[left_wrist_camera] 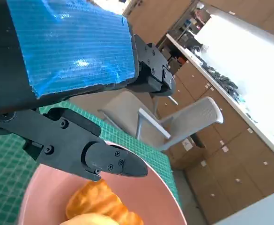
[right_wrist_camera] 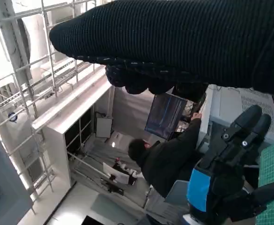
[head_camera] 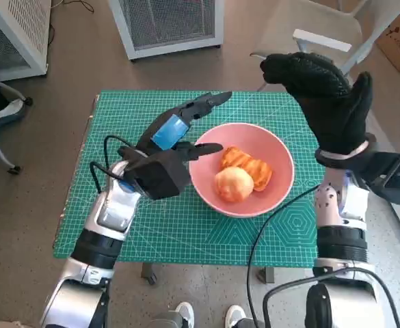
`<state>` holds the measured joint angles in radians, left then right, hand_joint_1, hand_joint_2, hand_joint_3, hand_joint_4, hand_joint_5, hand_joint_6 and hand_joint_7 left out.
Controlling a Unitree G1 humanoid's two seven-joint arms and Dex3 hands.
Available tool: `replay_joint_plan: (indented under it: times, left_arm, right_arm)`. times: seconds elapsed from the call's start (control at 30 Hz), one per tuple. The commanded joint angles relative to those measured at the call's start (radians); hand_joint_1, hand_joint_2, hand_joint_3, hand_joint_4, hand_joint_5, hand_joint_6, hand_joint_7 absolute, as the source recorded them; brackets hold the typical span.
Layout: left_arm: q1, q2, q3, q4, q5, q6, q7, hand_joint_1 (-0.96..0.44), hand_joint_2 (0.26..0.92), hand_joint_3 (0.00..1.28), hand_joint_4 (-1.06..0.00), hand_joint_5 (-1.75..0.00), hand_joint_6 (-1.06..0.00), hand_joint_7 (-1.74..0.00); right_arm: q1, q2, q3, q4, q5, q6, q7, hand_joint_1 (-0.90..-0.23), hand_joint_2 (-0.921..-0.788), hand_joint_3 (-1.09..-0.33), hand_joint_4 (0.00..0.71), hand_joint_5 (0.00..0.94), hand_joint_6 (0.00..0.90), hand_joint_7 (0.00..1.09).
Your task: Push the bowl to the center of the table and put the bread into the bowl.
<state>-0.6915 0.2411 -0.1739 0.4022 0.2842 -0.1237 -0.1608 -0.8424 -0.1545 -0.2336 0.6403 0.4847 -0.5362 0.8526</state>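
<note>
Two bread pieces (head_camera: 244, 175) lie in the pink bowl (head_camera: 279, 158) mid-tabletop (head_camera: 186, 236), the left hand (head_camera: 176, 140) beside its rim and the raised right hand (head_camera: 326, 96) both spread-fingered, holding nothing.

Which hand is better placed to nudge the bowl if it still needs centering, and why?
The left hand: it sits at the pink bowl's rim, fingers open. The right hand is raised above the table's far right corner, away from the bowl.

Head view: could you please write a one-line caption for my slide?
Two bread pieces lie in the pink bowl on the green mat; left hand beside it, right hand raised.
</note>
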Motion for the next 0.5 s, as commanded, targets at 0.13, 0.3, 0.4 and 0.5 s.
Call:
replay_joint_plan:
  times: [0.13,0.3,0.4,0.5]
  left_arm:
    - [0.014,-0.003,0.023,-0.007,-0.049,-0.007,-0.023,-0.49,0.921,0.17,-0.34,-0.03,-0.37,-0.13]
    - [0.016,-0.007,0.031,-0.009,-0.070,-0.002,-0.037,-0.51,0.921,0.19,-0.34,-0.02,-0.37,-0.13]
    - [0.020,-0.009,0.034,-0.015,-0.081,0.000,-0.044,-0.51,0.921,0.19,-0.33,-0.02,-0.37,-0.13]
    - [0.023,-0.010,0.037,-0.020,-0.087,0.001,-0.050,-0.51,0.921,0.19,-0.33,-0.02,-0.37,-0.13]
  right_arm:
    - [0.012,-0.002,0.003,0.006,-0.010,0.003,-0.002,-0.659,-0.921,-0.738,0.267,0.000,0.064,0.56]
    - [0.010,-0.002,0.002,0.009,-0.009,0.003,-0.002,-0.660,-0.921,-0.738,0.266,0.000,0.064,0.56]
    - [0.010,-0.002,0.002,0.007,-0.010,0.005,-0.005,-0.661,-0.921,-0.737,0.267,0.000,0.064,0.56]
    - [0.011,-0.001,0.002,0.005,-0.010,0.007,-0.006,-0.663,-0.921,-0.737,0.267,0.000,0.066,0.57]
